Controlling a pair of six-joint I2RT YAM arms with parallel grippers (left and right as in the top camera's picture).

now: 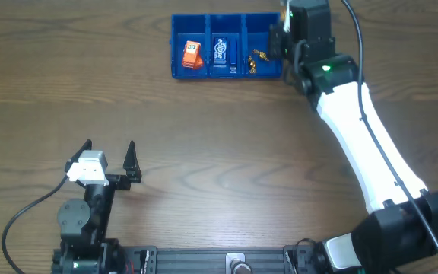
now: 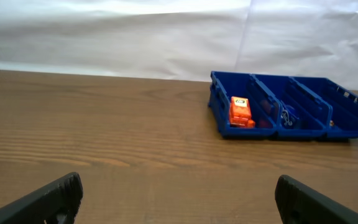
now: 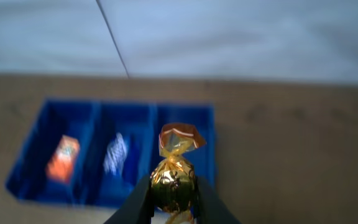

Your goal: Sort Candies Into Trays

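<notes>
Gold foil-wrapped candy (image 3: 176,171), twisted top pointing up, sits pinched between the narrow-set fingers of the right gripper (image 3: 174,190). That gripper hangs at the upper right of the top view, by the right end of the blue plastic three-compartment tray (image 1: 204,74). The tray's left compartment has an orange wrapped candy (image 1: 192,54), the middle one a blue wrapped candy (image 1: 220,52), and the right one small gold candies (image 1: 257,61), so the right compartment looks like the proper home. To do this well, I would centre the candy over that compartment, away from the divider and the outer wall, come down low between the walls, and only then part the fingers, since a round foil ball may bounce or roll. The left gripper (image 1: 109,146) sits at the lower left, fingers spread wide and holding nothing. A brown wood-grain table (image 1: 226,152) lies under everything, and a white backdrop (image 2: 135,31) closes the far side.
</notes>
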